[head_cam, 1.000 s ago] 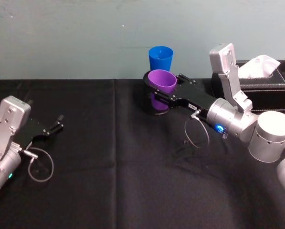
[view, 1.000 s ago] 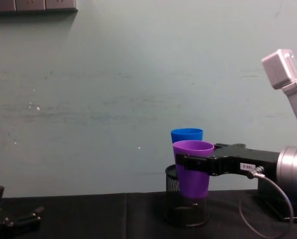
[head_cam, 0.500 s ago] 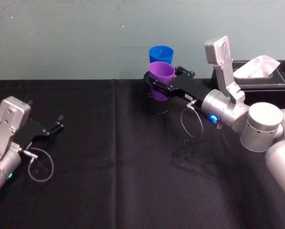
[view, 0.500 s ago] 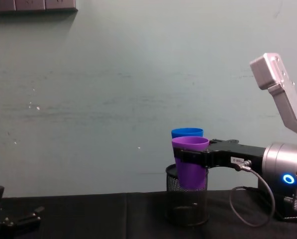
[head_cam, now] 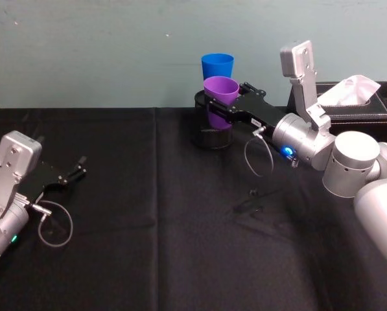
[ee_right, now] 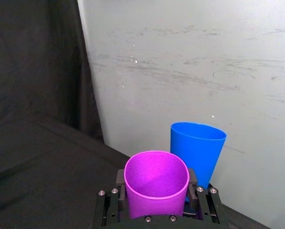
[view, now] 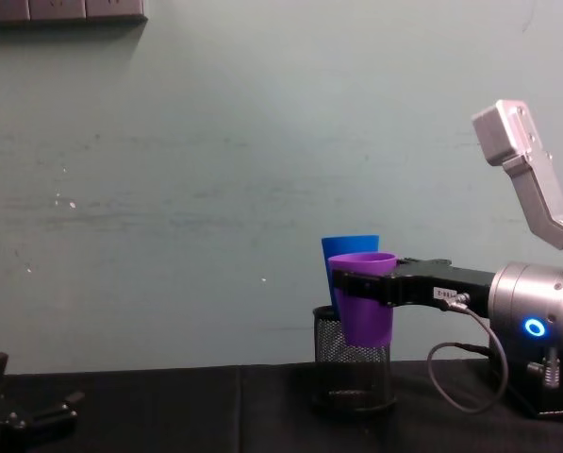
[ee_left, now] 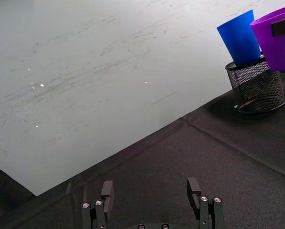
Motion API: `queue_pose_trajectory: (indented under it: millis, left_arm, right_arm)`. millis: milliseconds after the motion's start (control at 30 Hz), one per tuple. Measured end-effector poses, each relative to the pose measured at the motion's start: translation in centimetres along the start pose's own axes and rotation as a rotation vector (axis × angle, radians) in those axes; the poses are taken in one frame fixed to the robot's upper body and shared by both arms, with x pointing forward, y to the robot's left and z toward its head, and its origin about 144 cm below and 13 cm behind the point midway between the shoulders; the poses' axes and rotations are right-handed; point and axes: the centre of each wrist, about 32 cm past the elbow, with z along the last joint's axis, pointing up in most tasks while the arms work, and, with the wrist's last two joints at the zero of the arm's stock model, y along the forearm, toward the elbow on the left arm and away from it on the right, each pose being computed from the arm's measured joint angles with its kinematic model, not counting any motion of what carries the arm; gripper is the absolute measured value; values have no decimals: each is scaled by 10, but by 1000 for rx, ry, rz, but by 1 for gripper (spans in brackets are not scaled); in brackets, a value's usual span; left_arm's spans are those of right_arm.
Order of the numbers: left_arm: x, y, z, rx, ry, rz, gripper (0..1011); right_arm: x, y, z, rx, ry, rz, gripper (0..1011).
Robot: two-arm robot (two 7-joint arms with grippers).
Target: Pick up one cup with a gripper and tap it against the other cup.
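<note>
Purple cup point(head_cam: 220, 89) now nudging blue cup point(head_cam: 217, 65), tilting it in mesh holder point(head_cam: 209, 137) — right gripper point(head_cam: 222, 109) clamping purple cup above black cloth point(head_cam: 148, 227); left gripper point(head_cam: 82, 166) lying spread — teal wall point(head_cam: 102, 45) behind.

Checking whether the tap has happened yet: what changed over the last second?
The right gripper, shut on the purple cup, carried it up and away from the robot, toward the blue cup. The two now look to be touching, and the blue cup appears nudged slightly leftward in the mesh pen holder. The left gripper stayed open and parked on the left; the holder moved slightly back toward the wall.
</note>
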Motion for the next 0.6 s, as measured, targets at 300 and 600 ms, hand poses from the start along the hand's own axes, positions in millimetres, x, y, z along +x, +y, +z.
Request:
queue_pose_trajectory:
  millis: [300,600]
  left_arm:
    - [0,0,0,0,0,0,1000]
    - [0,0,0,0,0,0,1000]
  right_arm:
    - [1,1,3,12,9,5,726]
    - [0,0,2,9,9,5,726]
